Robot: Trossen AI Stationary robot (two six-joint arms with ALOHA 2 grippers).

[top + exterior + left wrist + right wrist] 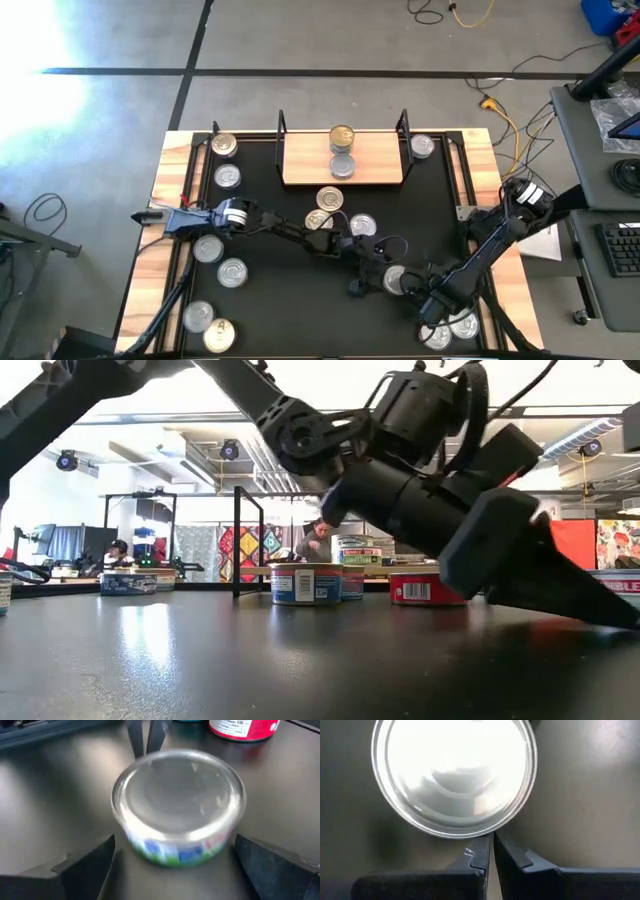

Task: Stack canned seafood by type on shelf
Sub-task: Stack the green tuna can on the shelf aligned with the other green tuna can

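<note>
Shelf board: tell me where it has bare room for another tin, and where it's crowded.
The shelf is bare either side of the gold-lidded tin and silver-lidded tin at its middle, out to the wire posts. The table below is crowded with tins and both arms.

Left arm reached low across the counter's middle toward the right; left hand (175,865) had fingers (85,867) spread wide. Right arm folded at near right corner; right hand (490,855) pointed down, fingers (475,857) pressed together.
</note>
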